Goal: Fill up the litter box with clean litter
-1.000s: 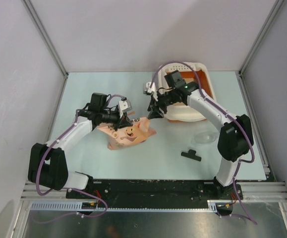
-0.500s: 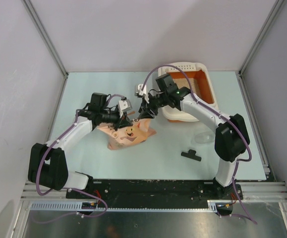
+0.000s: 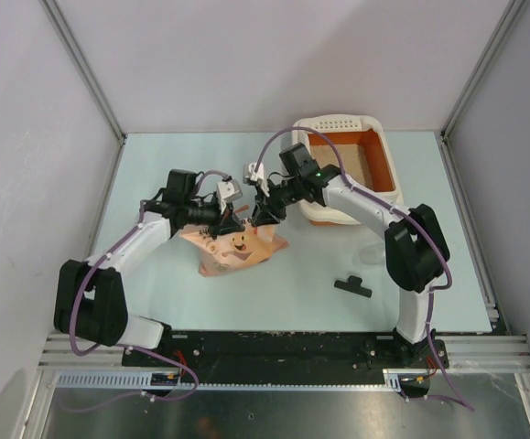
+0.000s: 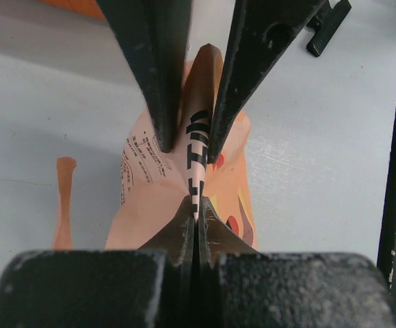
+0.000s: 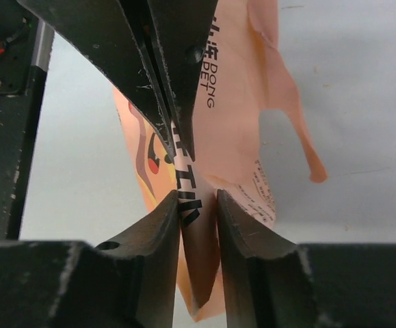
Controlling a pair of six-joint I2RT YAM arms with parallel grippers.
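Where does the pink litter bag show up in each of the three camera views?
Top external: the pink bag lies left of centre, between the two grippers, near-left of the litter box.
Left wrist: centre, its top fold pinched in the left gripper.
Right wrist: centre, hanging down from top, its fold between the fingers of the right gripper.
Shared landmark: the bag's bold dark lettering, seen along the fold in both wrist views.
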